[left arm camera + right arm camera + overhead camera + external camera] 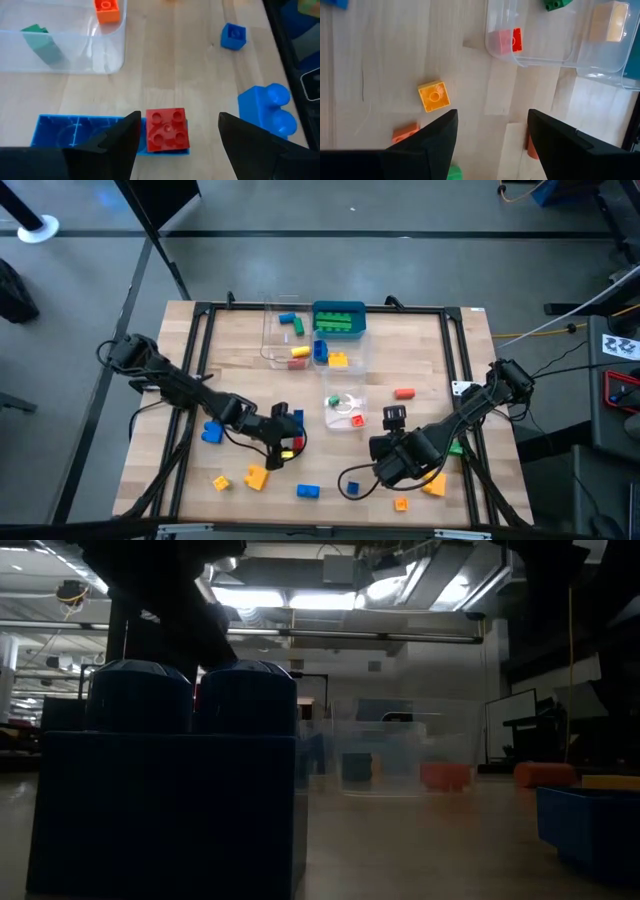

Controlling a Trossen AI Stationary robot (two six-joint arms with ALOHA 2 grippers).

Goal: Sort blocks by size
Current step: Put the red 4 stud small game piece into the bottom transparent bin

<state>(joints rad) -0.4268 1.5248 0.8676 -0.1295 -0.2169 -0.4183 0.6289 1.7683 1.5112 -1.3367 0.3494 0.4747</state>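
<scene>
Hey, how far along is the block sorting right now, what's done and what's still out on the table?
Partly done. Several blocks already sit in the clear tubs, including a yellow block. Nothing is in hand: the left gripper stands open over a red block on the end of a long blue bar, and the right gripper is open and empty. Loose blocks remain, such as an orange block and a blue block.

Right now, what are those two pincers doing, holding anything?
Left pincer: open, holding nothing, over a red block.
Right pincer: open, empty, above bare table.
</scene>
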